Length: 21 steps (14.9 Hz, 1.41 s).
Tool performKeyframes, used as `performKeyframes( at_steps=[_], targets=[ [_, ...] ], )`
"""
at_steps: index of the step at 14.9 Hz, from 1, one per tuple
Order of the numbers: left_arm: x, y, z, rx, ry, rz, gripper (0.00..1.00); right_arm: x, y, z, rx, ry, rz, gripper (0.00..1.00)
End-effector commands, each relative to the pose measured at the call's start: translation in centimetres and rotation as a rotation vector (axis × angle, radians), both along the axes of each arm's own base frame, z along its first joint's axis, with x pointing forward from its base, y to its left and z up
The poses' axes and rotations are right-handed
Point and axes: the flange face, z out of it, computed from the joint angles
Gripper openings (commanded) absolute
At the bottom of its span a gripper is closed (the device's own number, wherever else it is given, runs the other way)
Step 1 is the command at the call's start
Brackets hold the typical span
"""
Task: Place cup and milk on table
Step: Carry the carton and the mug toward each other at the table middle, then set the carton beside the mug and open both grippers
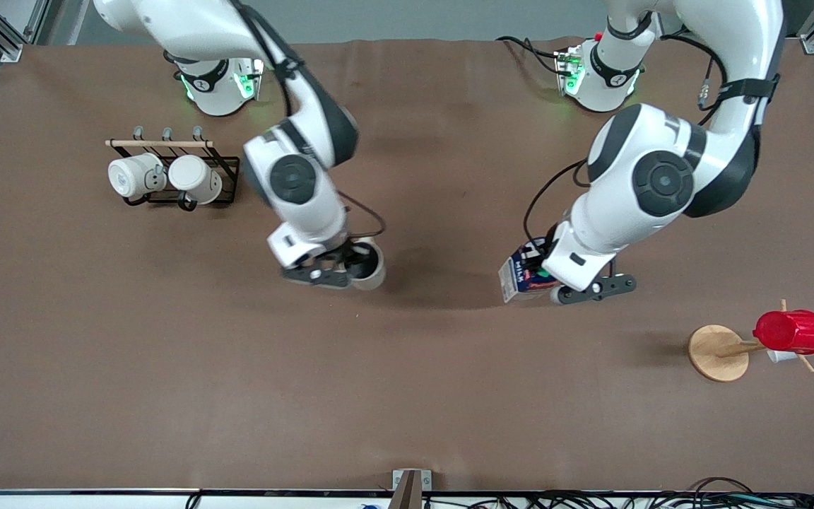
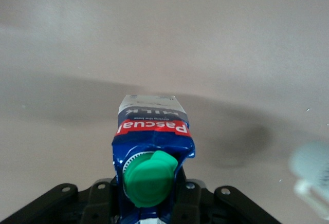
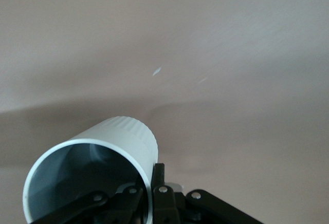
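- Right gripper (image 1: 350,272), in the middle of the front frame a little toward the right arm's side, is closed on the rim of the cup (image 1: 368,265); in the right wrist view one finger (image 3: 157,183) sits outside the cup (image 3: 97,175) wall and the other reaches inside the mouth.
- Left gripper (image 1: 555,286), in the center-right of the front frame, is clamped on the milk (image 1: 522,276); the left wrist view shows the milk (image 2: 151,147) carton's top with its green cap between the black fingers (image 2: 187,201).
- The cup is tipped, its open mouth showing toward the wrist camera; whether it touches the table (image 1: 407,396) cannot be told.
- The milk leans over the cloth, casting a shadow beside it; contact with the table cannot be told either.
- A broad bare stretch of brown cloth lies between the two grippers, and the whole lower band of the front frame down to the table's near edge is open.
- In the upper left of the front frame a black wire rack (image 1: 174,170) holds two white mugs (image 1: 163,177), well apart from the cup.
- In the lower right a wooden stand (image 1: 721,351) carries a red cup (image 1: 792,331), close to the table's edge at the left arm's end and well apart from the milk.
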Motion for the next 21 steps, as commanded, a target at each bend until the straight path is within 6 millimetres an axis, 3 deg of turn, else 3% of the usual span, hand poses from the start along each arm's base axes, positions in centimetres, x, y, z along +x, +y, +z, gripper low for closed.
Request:
performKeyframes(
  at_steps=[1,3,5,7,8,10,11,13,14,15,18,21],
  targets=[
    [0.4,-2.4,-0.6,-0.009,0.018,0.006,0.34,-0.4,5.3,-2.5,0.02,-0.014,-0.039,0.0],
    [-0.1,-4.3,-1.5,-0.006,0.031,0.016,0.34,-1.7,7.7,-4.1,0.044,-0.054,-0.019,0.0],
    [-0.6,-5.4,-2.6,0.0,0.046,0.015,0.34,-2.1,8.3,-5.7,0.049,-0.067,-0.008,0.01],
    [-0.7,-6.2,-3.7,-0.001,0.053,0.009,0.34,-2.2,8.5,-6.0,0.044,-0.068,0.004,0.07],
    [-0.9,-6.5,-4.2,0.001,0.055,0.003,0.34,-2.2,8.5,-6.0,0.041,-0.071,0.007,0.27],
    [-0.7,-6.8,-5.3,-0.004,0.056,0.005,0.34,-2.6,8.7,-6.1,0.04,-0.07,0.01,0.87],
    [-0.9,-7.5,-5.6,-0.013,0.045,-0.001,0.34,-2.6,8.7,-6.0,0.039,-0.069,0.009,1.0],
    [-1.2,-8.6,-6.6,-0.02,0.04,-0.003,0.34,-2.1,7.9,-5.1,0.036,-0.067,-0.002,1.0],
    [-1.3,-9.1,-7.1,-0.021,0.04,-0.003,0.34,-2.0,7.1,-3.5,0.027,-0.059,-0.01,1.0],
    [-1.4,-9.1,-7.5,-0.018,0.047,-0.005,0.34,-1.6,5.9,-0.4,0.013,-0.051,-0.027,1.0],
    [-2.2,-10.3,-8.1,-0.015,0.053,-0.023,0.34,1.6,-2.2,8.7,-0.053,-0.063,-0.094,1.0],
    [-2.9,-11.1,-9.3,0.003,0.067,-0.031,0.4,3.9,-10.3,14.3,-0.074,-0.054,-0.134,1.0]
  ],
)
